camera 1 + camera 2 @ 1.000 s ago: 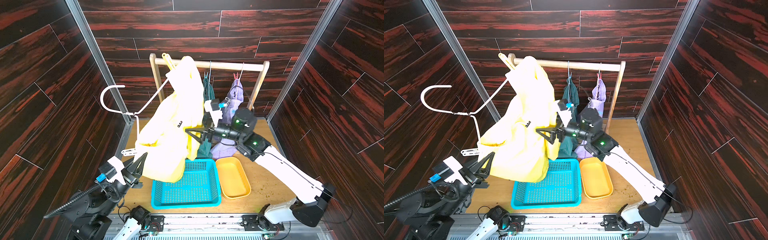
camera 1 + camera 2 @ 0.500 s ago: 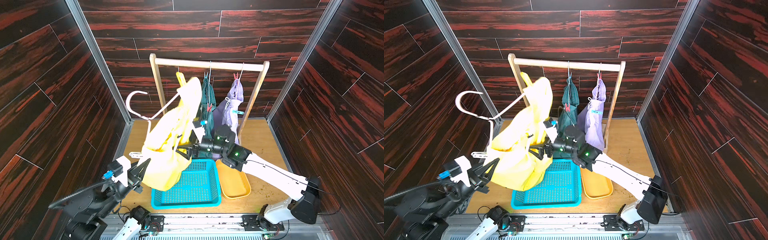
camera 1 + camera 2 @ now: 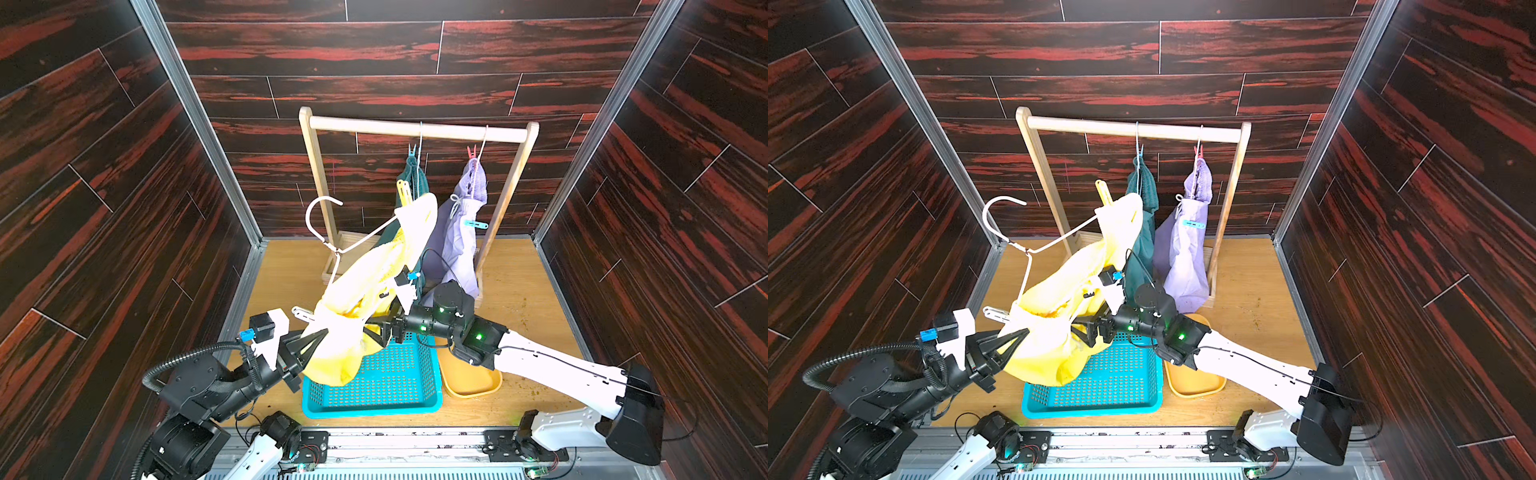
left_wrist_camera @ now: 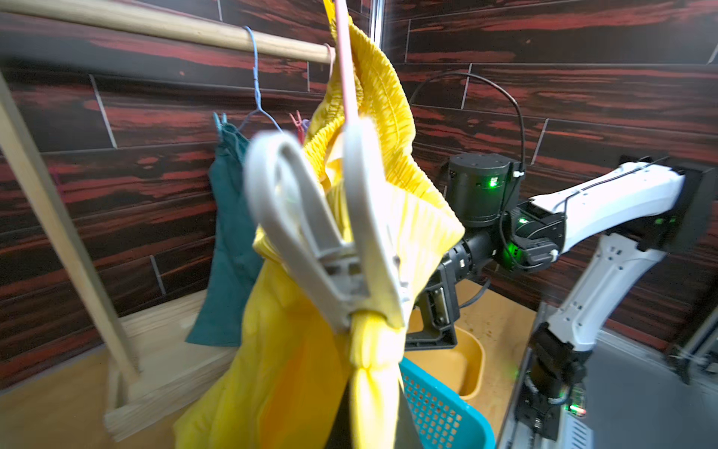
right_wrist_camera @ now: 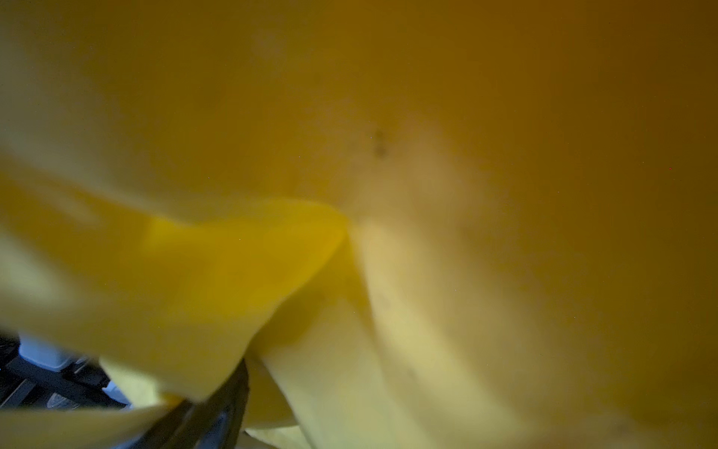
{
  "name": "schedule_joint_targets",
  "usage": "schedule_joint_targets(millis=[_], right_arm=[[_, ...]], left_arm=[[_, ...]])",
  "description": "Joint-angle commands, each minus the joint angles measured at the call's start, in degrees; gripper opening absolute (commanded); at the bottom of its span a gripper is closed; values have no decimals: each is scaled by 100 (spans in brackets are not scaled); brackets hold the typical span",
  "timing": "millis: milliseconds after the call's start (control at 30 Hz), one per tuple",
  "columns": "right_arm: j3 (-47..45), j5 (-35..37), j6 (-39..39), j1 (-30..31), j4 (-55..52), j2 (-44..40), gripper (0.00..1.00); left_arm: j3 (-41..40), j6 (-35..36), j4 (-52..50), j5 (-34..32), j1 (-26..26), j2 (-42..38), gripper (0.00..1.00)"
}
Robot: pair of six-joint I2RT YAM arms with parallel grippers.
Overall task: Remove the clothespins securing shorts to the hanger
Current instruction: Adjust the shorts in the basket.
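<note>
The yellow shorts [image 3: 357, 303] hang on a white wire hanger [image 3: 332, 232] that is off the rack and tilted over the basket. My left gripper [image 3: 323, 332] is shut on their lower edge [image 4: 373, 388]. A yellow clothespin [image 3: 404, 193] sticks up at the hanger's high end. A grey-white clothespin [image 4: 349, 272] pinches the fabric at the low end. My right gripper [image 3: 1086, 332] stands open, pushed into the yellow cloth, which fills the right wrist view [image 5: 349, 194]. Teal shorts [image 3: 415, 183] and lavender shorts [image 3: 465, 241] hang on the rack with light blue [image 3: 412, 149] [image 3: 475, 224] and red [image 3: 471, 151] clothespins.
The wooden rack [image 3: 415, 129] stands at the back on a wooden floor. A blue perforated basket [image 3: 395, 386] sits under the yellow shorts, with a yellow tray [image 3: 469, 380] to its right. Dark panelled walls close in on both sides.
The yellow shorts and their hanger have come away from the rack, down and forward over the basket. Both arms have dropped lower with them; the left gripper stays shut on the cloth.
</note>
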Motion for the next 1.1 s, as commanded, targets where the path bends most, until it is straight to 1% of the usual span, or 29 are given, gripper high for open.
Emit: schedule_joint_targets(millis=[0,200,300,467,633,800,933,1067], right_arm=[[11,203,-134,375,193,-122,98],[14,780,-359,1109,337,-48,98],[-19,906,-355,1365,542,23,98],[81,1273,-495,1729,578,215,98],[89,1430,-449,1820,616,289,98],[-168,1717,-395,1834,686,149,98],[-589,2199,-313,1833,682,-93,98],[-900,2720,-156,1818,375,-298,98]], left_arm=[[215,-404,873,554,23,-225,0],[420,-472,531,610,22,-621,0],[504,-444,267,581,22,-817,0],[634,-521,104,479,24,-1162,0],[734,-462,-333,456,33,-1266,0],[552,-422,-846,513,38,-1222,0],[285,-450,-929,680,41,-1022,0],[17,-439,-911,781,39,-754,0]])
